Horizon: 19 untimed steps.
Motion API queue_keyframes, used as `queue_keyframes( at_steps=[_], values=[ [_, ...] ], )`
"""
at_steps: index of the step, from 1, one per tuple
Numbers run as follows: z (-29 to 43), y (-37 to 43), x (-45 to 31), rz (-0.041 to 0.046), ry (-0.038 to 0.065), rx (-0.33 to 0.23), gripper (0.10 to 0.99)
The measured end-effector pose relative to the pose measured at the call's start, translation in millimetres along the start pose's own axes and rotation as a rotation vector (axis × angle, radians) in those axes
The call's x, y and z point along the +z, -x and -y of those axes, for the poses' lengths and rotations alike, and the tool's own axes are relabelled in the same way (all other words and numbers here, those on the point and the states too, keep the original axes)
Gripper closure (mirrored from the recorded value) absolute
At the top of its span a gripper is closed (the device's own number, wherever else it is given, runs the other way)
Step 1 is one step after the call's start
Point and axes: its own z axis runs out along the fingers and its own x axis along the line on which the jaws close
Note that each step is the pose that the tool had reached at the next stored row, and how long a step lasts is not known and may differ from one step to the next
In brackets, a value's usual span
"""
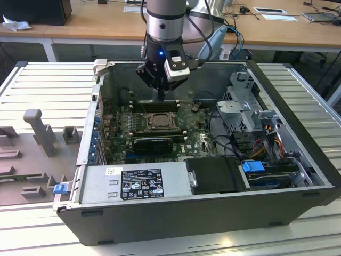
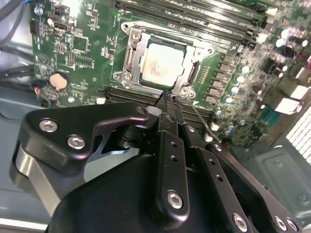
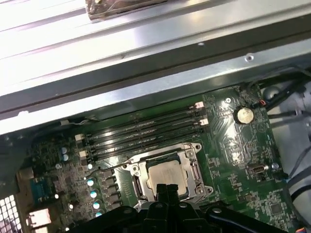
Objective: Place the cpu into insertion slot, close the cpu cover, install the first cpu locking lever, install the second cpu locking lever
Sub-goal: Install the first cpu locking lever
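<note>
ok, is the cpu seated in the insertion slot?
Yes, in the second wrist view the cpu lies flat in the insertion slot, its pale top showing through the window of the cpu cover.

**One far camera, two near cameras over the board**

The exterior view looks from above and from some distance, down into the open computer case (image 1: 186, 218) that lies on the ribbed worktop (image 1: 42, 80). The arm (image 1: 165, 21) stands at the far side. Both wrist views are close and look steeply down on the green motherboard (image 2: 73, 48) (image 3: 233, 155), past the gripper (image 2: 167, 97) (image 3: 167, 187) in the foreground. They face the board from opposite sides. All three views share the cpu (image 1: 160, 121) and the long memory slots (image 1: 154, 105) beside it.
</note>
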Motion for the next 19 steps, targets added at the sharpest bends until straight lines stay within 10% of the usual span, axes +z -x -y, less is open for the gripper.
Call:
queue_keyframes(
  at_steps=[19],
  values=[
    [0.7,-1.4,3.4,-0.0125,-0.002,-0.288,0.98]
  ],
)
